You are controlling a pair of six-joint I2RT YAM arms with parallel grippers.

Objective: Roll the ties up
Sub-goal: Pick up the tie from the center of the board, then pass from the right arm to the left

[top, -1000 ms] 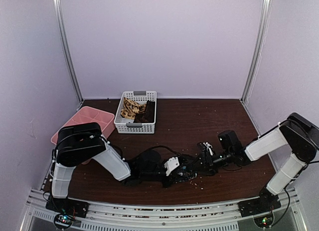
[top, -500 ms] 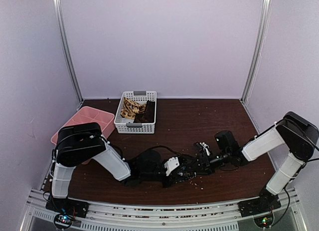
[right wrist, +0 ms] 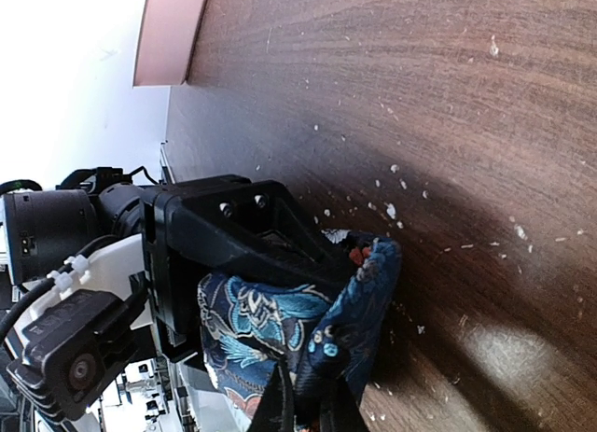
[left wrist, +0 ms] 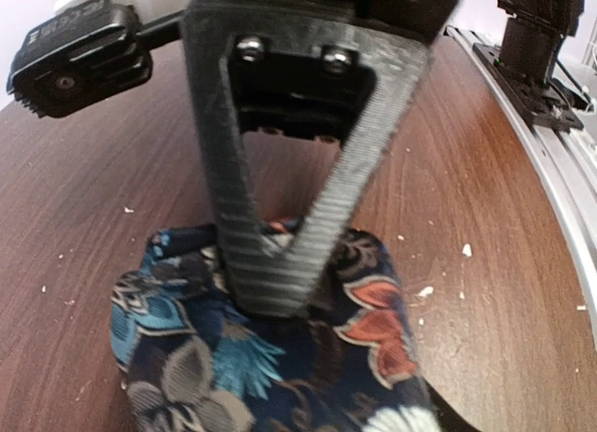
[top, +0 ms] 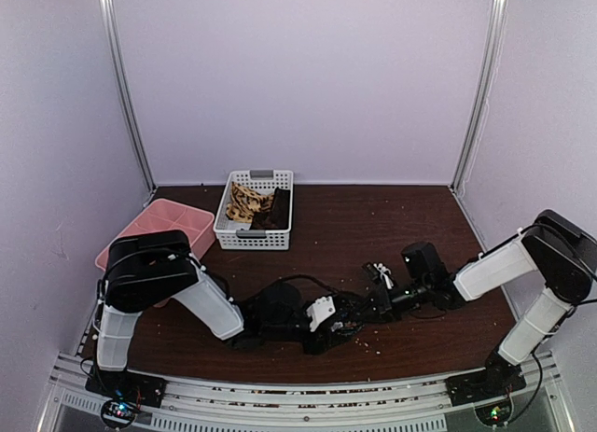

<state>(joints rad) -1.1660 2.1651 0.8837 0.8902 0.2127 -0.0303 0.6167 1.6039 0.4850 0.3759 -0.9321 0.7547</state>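
At left, the pink tray (top: 159, 217) shows us no tie. In the white basket (top: 252, 242) beside it, the tan tie (top: 244, 203) and the brown tie (top: 277, 211) seem to wait unrolled. In the lower centre, the floral tie (right wrist: 270, 320) is nearly a roll. The opening of the left gripper (top: 338, 326) we cannot tell. The right gripper (right wrist: 308, 409) is narrow and pinches a fold of the floral tie.

A dark brown wooden tabletop (top: 392, 217) fills the floor of a booth with pale lilac walls (top: 298, 77). A white perforated basket (top: 250, 238) sits near the tabletop's far edge, left of centre. A pink tray (top: 160, 216) lies just beside it at the far left corner. Small white crumbs (top: 373, 337) are scattered over the wood towards the near edge, where a metal rail (top: 308, 399) runs along.
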